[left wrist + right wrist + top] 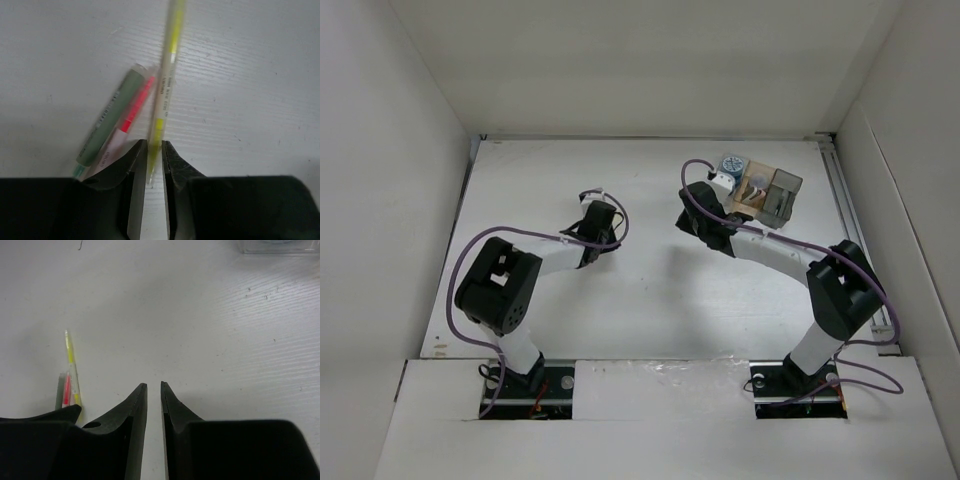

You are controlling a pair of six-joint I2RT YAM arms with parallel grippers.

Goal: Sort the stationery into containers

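Yellow pen [165,95]: thin pale barrel with yellow bands and small print. Its near tip lies between the jaws of the left tool [153,162]. Its far end is blurred.
Pink pen [134,107]: thin and pale with a pink stretch. It lies flat just beside the yellow pen and slants toward it.
Green pen [107,122]: thicker, dull grey-green. It lies against the pink pen on the side away from the yellow one.
Pens, place: left-centre of the surface [650,290], well apart from the boxes [770,185].
Left tool: the jaws stand close on either side of the yellow pen's tip. I cannot tell whether they are pinching it.
Right tool [154,390]: the jaws are a narrow slit apart with nothing between them. It hangs over bare surface, and I see the pens toward the left edge of its camera view.
Boxes: a joined cluster at the far right of the surface, made up of clear, tan and smoky grey boxes.
Blue cylinder [731,163]: has a pale patterned top and stands in the clear box at the cluster's left end.
Surface: white, with fine grain lines and a few dark specks in the wrist views.
Room: white walls [400,150] close in the left, far and right sides. Purple cables [520,235] loop along both arms.
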